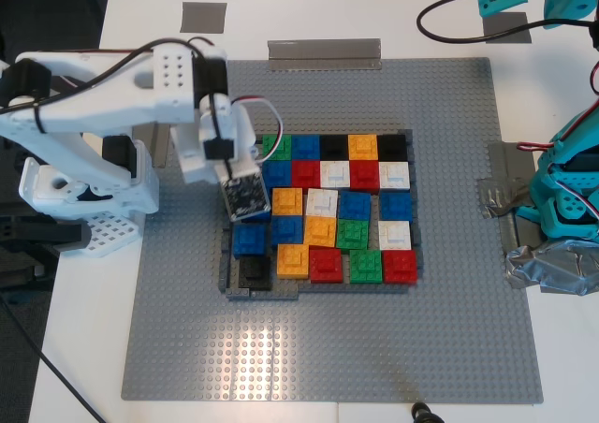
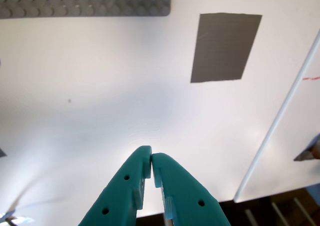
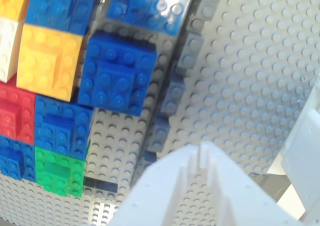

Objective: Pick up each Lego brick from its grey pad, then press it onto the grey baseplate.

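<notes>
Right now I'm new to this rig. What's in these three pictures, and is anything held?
There are two small robot arms on a white table. The exterior view looks down from above: the white arm is at its left and the teal arm at its right. The other two pictures come from cameras on the grippers.

The first wrist view rides the teal arm. My first gripper is shut and holds nothing, above bare table near a grey pad.

The second wrist view rides the white arm. My second gripper is over the baseplate, beside a blue brick. Its jaws are shut on nothing.

A patch of coloured bricks sits on the baseplate.
</notes>
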Robot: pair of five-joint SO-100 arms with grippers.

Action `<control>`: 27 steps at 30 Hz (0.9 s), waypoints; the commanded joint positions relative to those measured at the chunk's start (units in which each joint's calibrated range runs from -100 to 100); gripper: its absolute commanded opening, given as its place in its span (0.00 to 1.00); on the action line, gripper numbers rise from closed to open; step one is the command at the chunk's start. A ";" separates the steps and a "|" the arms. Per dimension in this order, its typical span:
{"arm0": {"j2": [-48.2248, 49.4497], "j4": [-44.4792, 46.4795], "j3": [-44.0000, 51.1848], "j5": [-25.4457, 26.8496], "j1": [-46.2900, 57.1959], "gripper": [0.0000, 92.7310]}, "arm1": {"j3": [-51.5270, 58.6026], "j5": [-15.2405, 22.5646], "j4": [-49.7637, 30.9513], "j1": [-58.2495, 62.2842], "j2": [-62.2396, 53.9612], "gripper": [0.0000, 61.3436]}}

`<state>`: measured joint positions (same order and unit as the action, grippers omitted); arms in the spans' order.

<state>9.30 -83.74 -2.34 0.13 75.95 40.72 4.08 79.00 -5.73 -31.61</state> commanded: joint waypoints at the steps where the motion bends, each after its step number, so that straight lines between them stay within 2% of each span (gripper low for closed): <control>1: 2.63 -0.39 2.75 -0.16 -0.47 0.00 | 1.86 1.07 -2.84 2.93 -3.50 0.00; 13: 2.63 -0.39 2.93 -0.16 -0.47 0.00 | 8.72 0.83 -14.32 2.57 -2.04 0.00; 27: 2.63 -0.39 2.93 -0.16 -0.40 0.00 | 8.81 1.02 -17.33 4.68 1.39 0.00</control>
<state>9.30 -83.74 -2.34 0.13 75.95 50.87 5.06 62.51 -1.82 -30.57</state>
